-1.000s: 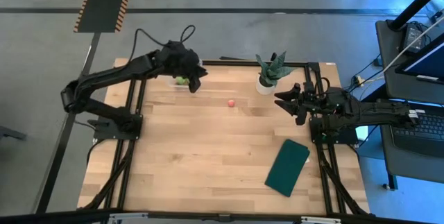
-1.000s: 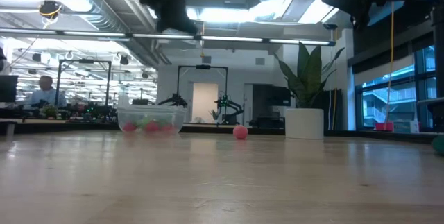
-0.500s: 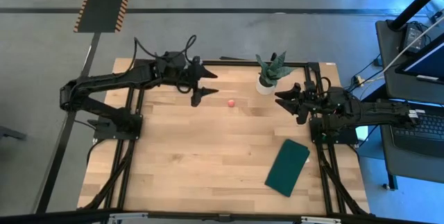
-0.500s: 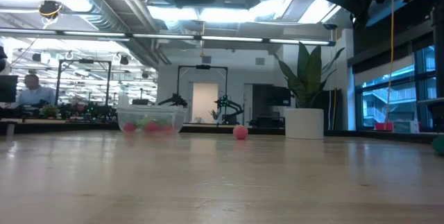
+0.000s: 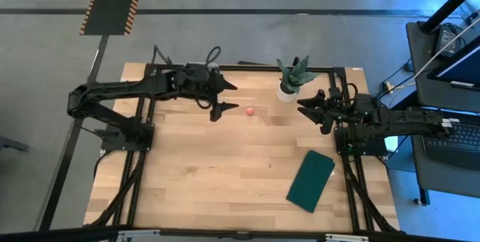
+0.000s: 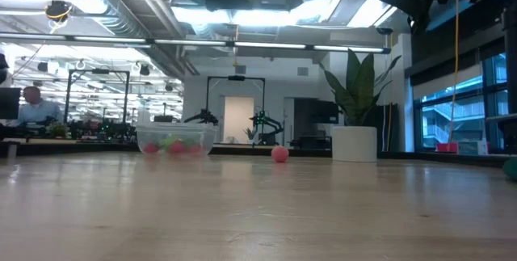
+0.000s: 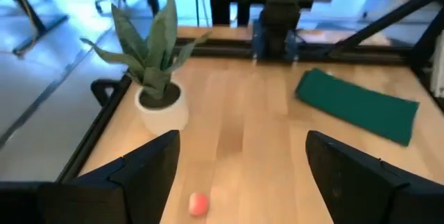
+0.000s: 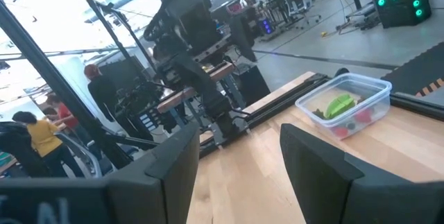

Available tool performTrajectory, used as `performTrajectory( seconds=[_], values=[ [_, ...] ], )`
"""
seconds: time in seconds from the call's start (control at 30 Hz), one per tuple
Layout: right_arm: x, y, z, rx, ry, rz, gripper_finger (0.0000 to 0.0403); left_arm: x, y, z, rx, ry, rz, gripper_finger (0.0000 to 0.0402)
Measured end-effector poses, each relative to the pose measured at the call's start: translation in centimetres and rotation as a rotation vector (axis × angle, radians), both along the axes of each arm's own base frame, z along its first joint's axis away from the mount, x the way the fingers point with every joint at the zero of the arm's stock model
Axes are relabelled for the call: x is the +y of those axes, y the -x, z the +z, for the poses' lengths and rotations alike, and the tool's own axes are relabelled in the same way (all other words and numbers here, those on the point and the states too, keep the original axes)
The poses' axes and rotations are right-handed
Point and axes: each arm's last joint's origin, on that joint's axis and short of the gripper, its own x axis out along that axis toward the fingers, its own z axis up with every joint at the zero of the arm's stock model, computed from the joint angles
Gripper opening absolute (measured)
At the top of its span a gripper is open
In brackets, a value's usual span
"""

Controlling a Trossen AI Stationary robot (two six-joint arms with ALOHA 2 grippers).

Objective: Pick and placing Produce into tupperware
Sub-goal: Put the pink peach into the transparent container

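No legible text or labels.

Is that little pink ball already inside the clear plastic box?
No, the pink ball lies on the bare wooden table, apart from the box.

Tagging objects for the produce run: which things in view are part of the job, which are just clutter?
Job:
- tub, with green piece and strawberries inside
- pink fruit, loose on the table
- left gripper, open, high above the table

Clutter:
- potted plant
- green pad
- right gripper, open, waiting at the right edge
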Motion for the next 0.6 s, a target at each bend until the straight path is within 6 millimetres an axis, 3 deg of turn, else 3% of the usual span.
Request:
performTrajectory(
  seconds=[0.1, 0.37, 0.6],
  values=[
    [0.0, 0.0, 0.0, 0.001, 0.002, 0.0, 0.0204, 0.2, -1.2, 0.1, 0.083, 0.01, 0.013, 0.0304],
    [0.0, 0.0, 0.0, 0.002, 0.0, 0.001, 0.0204, 1.1, -6.5, -0.4, 0.313, -0.045, 0.008, 0.0304],
    [0.0, 0.0, 0.0, 0.003, 0.002, 0.001, 0.0204, 2.2, -10.0, -3.0, 0.433, -0.121, 0.016, 0.0304]
  ],
)
